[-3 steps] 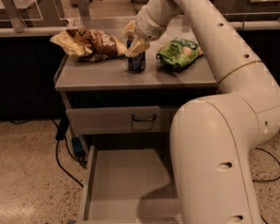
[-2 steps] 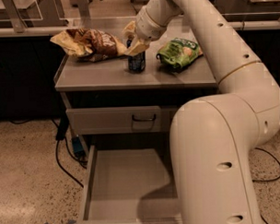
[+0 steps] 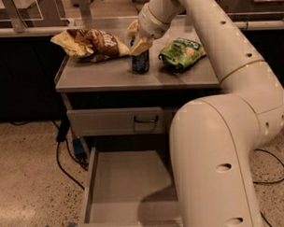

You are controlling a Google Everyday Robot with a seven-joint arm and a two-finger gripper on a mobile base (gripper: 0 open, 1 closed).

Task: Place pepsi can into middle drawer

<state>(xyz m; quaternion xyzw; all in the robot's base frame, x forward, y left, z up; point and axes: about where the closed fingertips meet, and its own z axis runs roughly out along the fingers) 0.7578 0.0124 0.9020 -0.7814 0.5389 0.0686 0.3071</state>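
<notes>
The pepsi can (image 3: 140, 64), dark blue, stands upright on the grey cabinet top (image 3: 108, 77) between two chip bags. My gripper (image 3: 138, 38) reaches down from above and is closed around the can's upper part, one cream finger (image 3: 142, 44) in front of it. The can still rests on the top. The middle drawer (image 3: 128, 186) is pulled open below, its flat grey bed bare, with my arm's big white link covering its right side.
A brown and yellow chip bag (image 3: 90, 42) lies left of the can, a green chip bag (image 3: 182, 52) right of it. A shut upper drawer front with a black handle (image 3: 146, 119) sits above the open drawer. Cables (image 3: 68, 155) trail on the floor at left.
</notes>
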